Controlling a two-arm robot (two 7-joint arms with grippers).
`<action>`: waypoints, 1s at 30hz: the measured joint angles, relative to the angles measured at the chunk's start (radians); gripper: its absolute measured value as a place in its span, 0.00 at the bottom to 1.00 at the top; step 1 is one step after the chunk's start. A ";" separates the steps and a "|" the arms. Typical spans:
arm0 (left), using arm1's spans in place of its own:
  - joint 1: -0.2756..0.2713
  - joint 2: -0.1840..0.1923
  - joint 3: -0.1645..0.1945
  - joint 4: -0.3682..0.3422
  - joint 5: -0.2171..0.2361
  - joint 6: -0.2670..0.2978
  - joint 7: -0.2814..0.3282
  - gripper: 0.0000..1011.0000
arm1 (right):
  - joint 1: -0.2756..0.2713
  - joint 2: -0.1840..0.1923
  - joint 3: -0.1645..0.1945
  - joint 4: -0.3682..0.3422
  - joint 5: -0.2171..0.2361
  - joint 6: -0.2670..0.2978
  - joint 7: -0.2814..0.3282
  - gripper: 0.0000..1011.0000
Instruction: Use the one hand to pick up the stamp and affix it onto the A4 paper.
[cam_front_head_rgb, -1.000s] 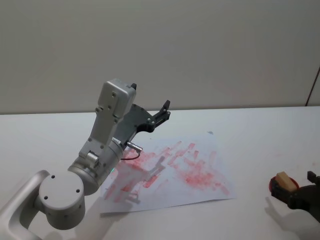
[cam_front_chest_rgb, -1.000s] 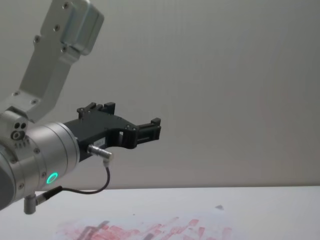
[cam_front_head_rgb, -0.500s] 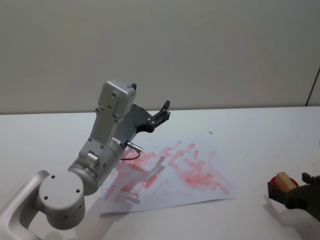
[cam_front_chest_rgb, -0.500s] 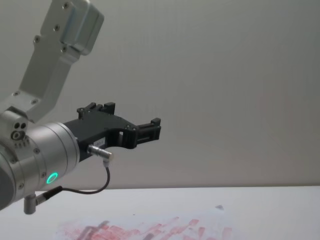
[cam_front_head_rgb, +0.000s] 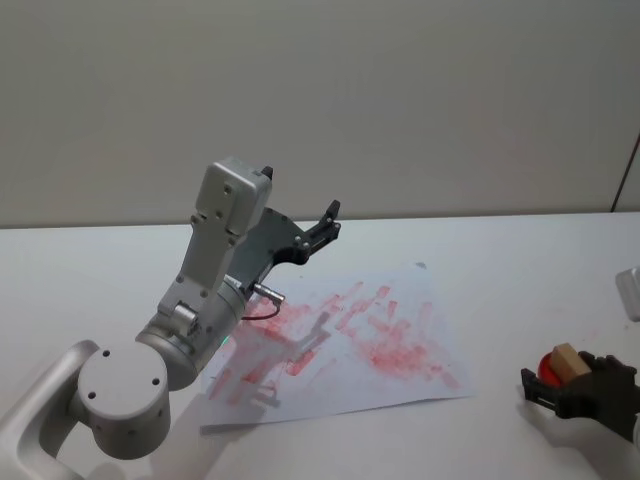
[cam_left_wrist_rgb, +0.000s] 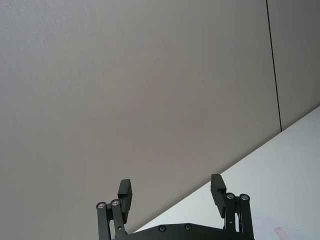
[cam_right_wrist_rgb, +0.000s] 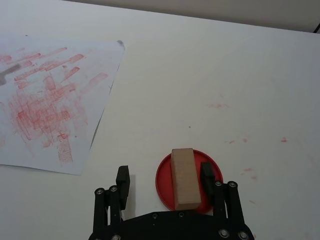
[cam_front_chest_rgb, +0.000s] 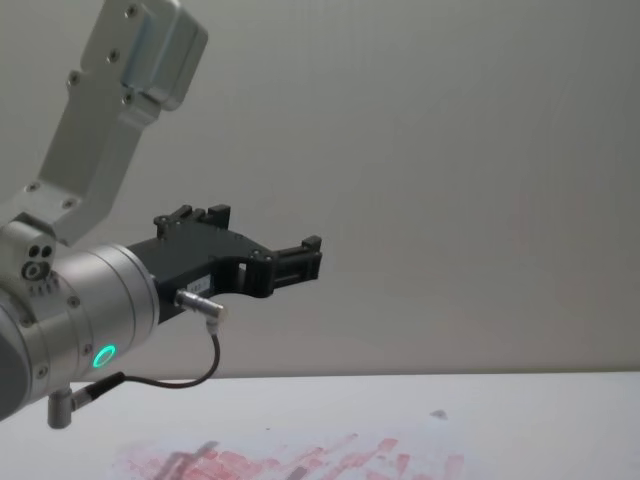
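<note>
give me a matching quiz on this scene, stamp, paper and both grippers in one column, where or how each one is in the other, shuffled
Column one
1. stamp
2. A4 paper
3. left gripper
4. right gripper

Column two
a. raised in the air, fingers open, holding nothing
b. lying flat, covered in red prints
c. resting on the red pad
d. low down, fingers open on either side of the stamp

Pairs: 1-c, 2-b, 3-a, 4-d
</note>
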 joint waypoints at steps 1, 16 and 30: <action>0.000 0.000 0.000 0.000 0.000 0.000 0.000 0.99 | 0.000 0.000 0.000 0.000 0.000 0.000 0.000 0.85; 0.000 0.000 0.000 0.000 0.000 0.000 0.000 0.99 | 0.022 -0.006 -0.003 0.021 -0.003 0.022 0.030 0.39; 0.000 0.000 0.000 0.000 0.000 0.000 0.000 0.99 | 0.030 -0.008 -0.005 0.026 -0.010 0.026 0.040 0.22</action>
